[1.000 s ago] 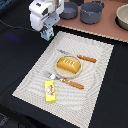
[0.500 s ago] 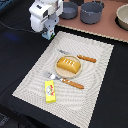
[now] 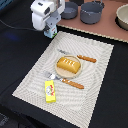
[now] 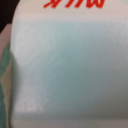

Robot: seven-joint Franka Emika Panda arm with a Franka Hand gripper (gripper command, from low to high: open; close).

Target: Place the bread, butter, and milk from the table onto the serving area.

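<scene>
Bread (image 3: 68, 65) on plate, butter (image 3: 50, 90) on placemat (image 3: 95, 102), milk (image 3: 49, 33) beside it

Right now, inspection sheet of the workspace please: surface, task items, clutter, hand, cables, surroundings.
Surface: black table under a striped cream placemat.
Job's things: golden-orange slashed bread loaf on the round tan plate; yellow butter stick on the placemat; light-blue and white milk carton at the placemat's far corner, filling the wrist view.
Clutter: orange-handled cutlery flanking the plate.
Hand: white hand at the carton; jaws closed on it.
Cables: dark cable on the table.
Surroundings: grey pots on a pinkish-brown board.
</scene>
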